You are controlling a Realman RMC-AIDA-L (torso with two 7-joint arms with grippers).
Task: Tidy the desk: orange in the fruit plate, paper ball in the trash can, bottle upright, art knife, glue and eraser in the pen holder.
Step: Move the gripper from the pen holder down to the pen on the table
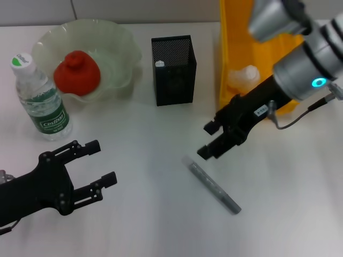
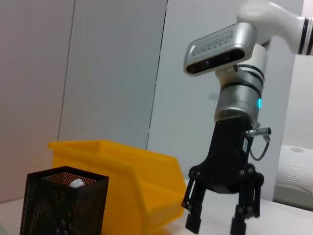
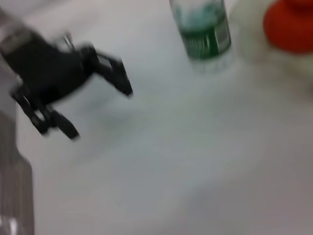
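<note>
The orange [image 1: 76, 72] lies in the pale-green fruit plate [image 1: 122, 45] at the back left. The bottle [image 1: 41, 99] stands upright beside the plate. The black mesh pen holder [image 1: 173, 72] stands mid-desk with a small white item [image 1: 159, 63] inside. The paper ball [image 1: 244, 76] lies in the yellow trash can [image 1: 233, 32]. A grey art knife [image 1: 212, 185] lies flat on the desk [image 1: 161, 225]. My right gripper [image 1: 203, 141] is open and empty just above the knife's far end. My left gripper [image 1: 104, 160] is open and empty at the front left. The eraser is out of view.
The left wrist view shows the right gripper [image 2: 215, 226] over the desk beside the trash can [image 2: 127, 181] and pen holder [image 2: 63, 200]. The right wrist view shows the left gripper [image 3: 98, 110], the bottle [image 3: 203, 29] and the orange [image 3: 288, 24].
</note>
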